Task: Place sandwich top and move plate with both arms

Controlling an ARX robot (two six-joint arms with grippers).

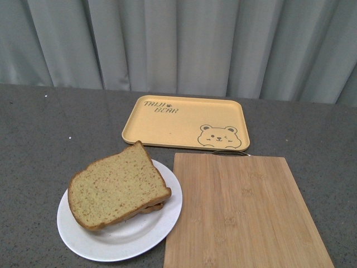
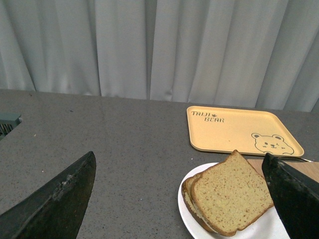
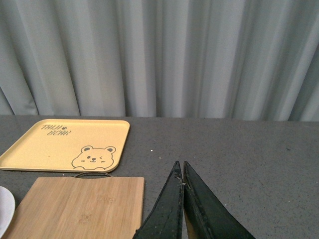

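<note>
The sandwich top (image 1: 117, 185), a speckled tan bread slice with a darker crust, lies on another slice on the round white plate (image 1: 120, 243) at the table's front left. Both also show in the left wrist view: the bread (image 2: 230, 194), the plate (image 2: 192, 219). My left gripper (image 2: 182, 191) is open and empty, its black fingers (image 2: 55, 204) wide apart, above the table just left of the plate. My right gripper (image 3: 180, 172) is shut and empty, above the grey table to the right of the board. Neither arm shows in the front view.
A yellow rectangular tray with a bear drawing (image 1: 187, 123) lies behind the plate. A bamboo cutting board (image 1: 242, 215) lies right of the plate, its edge touching it. A grey curtain hangs behind the grey table (image 1: 44, 134).
</note>
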